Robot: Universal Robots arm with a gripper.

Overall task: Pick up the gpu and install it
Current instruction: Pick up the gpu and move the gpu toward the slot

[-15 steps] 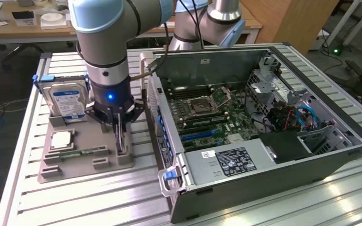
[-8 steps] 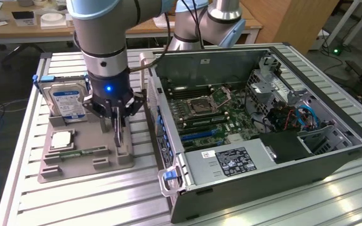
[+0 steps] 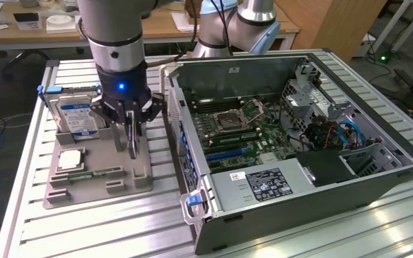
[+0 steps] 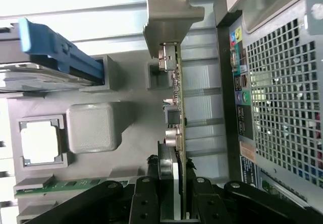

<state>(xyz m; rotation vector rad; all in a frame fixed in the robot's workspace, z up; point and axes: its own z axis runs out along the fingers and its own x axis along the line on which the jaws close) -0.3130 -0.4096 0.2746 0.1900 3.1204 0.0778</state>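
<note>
Jaws clamped narrowly on the gpu [image 4: 180, 118] edge.
Card is seen upright at the grey holder tray [image 3: 99, 185], between the hard drive [image 3: 77, 115] and the open computer case [image 3: 378, 177].

No text readable. Black label [image 3: 266, 183] with white print on power supply [image 3: 225, 198] inside computer case [image 3: 378, 185]: illegible. Blue-white label [image 3: 78, 117] on hard drive [image 3: 70, 100] beside the case: illegible. Stickers [image 4: 246, 159] on case rear: illegible.

I see the gpu [image 4: 181, 128] as matt green circuit board with a dull silver metal bracket [image 4: 169, 12], beside a matt grey plastic tray [image 4: 93, 128], a ribbed bright-metal table [image 3: 84, 226] and a perforated sheet-metal case [image 4: 287, 93].
</note>
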